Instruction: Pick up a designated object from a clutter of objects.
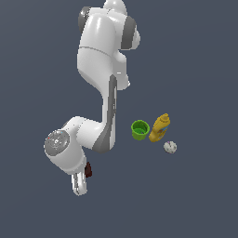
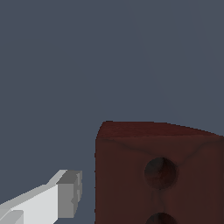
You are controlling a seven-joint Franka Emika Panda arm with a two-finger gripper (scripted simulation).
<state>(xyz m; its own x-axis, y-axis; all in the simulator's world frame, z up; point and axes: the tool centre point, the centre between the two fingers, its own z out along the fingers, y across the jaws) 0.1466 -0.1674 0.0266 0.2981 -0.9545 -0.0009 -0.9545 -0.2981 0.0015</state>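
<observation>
your target, reddish-brown block (image 2: 157, 175), fills wrist view close up: dark rectangular body, round holes in facing side, two showing. in exterior view you see only sliver of it beside arm's lower end, well apart from green cup (image 1: 139, 129), mustard bottle (image 1: 160, 128), white ball (image 1: 170, 147).

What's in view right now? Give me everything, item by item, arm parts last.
brown block: one, dark reddish-brown with round holes, close beside the gripper finger in the wrist view
green cup: one, green, beside the mustard bottle
mustard bottle: one, yellow, between cup and ball
white ball: one, white, at the group's exterior-view right
arm: one, white and grey
gripper: one, white, at the block; whether it grips is unclear
</observation>
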